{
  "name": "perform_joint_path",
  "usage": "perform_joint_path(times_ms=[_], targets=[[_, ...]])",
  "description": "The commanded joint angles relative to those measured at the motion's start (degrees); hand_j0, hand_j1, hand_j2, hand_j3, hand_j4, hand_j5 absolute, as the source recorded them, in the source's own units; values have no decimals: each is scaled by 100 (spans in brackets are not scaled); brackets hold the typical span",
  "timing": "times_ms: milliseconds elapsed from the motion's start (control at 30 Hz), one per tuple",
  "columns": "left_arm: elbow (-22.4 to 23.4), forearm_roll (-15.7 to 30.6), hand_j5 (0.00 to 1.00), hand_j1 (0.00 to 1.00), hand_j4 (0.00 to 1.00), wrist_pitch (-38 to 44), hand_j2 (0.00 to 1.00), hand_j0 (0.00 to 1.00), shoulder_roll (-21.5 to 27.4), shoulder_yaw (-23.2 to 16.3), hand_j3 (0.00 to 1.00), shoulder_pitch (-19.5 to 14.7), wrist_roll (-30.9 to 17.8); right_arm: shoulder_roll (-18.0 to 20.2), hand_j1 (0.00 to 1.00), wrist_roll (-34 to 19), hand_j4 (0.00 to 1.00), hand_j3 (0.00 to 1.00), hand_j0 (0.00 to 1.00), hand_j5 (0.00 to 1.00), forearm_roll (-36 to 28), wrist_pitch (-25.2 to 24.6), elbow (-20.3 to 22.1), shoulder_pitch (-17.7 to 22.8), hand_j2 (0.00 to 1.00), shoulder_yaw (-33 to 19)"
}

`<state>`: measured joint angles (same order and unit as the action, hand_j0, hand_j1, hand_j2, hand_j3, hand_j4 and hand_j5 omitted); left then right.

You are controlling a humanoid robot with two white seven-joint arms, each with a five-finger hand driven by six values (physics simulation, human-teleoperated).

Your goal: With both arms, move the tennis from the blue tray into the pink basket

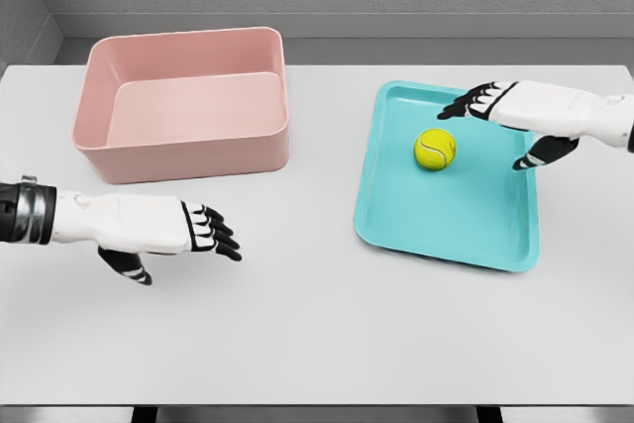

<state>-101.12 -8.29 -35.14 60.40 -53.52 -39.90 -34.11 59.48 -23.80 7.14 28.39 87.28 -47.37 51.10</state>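
Nearest the camera, bare white table (317, 334) runs on the near side of the blue tray (475, 235), and nothing lies on that stretch. Well to the left of the tray, over the table and short of the pink basket (183, 151), the left hand (158, 230) hovers palm down with its fingers loosely extended toward the tray; it holds nothing.

On the tray's floor, toward its far half, sits the tennis ball (435, 149), free of both hands. Just right of the ball and slightly beyond it, the right hand (520, 116) reaches in over the tray's far right corner, fingers spread and thumb hanging low, also empty. Left of the tray and a little farther back stands the basket, its mouth open and nothing visible inside.

My worry is the ball itself. It is round and lies on a smooth tray floor, so a fingertip that touches it before the hand closes would likely send it rolling toward the tray's near left, away from the right hand. The low tray rim may not stop it. A shallow pinch could also let it squirt out. The left hand is far from the ball, so any handover between the arms would need close timing, or the ball could drop onto the table short of the basket.
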Motion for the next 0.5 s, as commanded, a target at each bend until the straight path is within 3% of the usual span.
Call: perform_joint_path(times_ms=[0,200,267,467], targets=[[-5,38,100,100,100,14,100,100,-2,0,100,0,-43,37,100,24,100,100,100,100,-90,-27,9,0,100,5],[-5,38,100,100,100,14,100,100,7,0,100,-26,-43,-42,100,24,100,100,100,100,-90,-27,-281,9,100,49],[-5,47,100,100,100,14,100,100,24,0,100,-53,-43,-332,100,16,100,100,100,100,-90,-62,-659,44,100,102],[4,29,100,100,100,14,100,100,42,9,100,-61,-43,-763,100,-46,100,100,100,100,-28,-71,-1143,26,100,146]])
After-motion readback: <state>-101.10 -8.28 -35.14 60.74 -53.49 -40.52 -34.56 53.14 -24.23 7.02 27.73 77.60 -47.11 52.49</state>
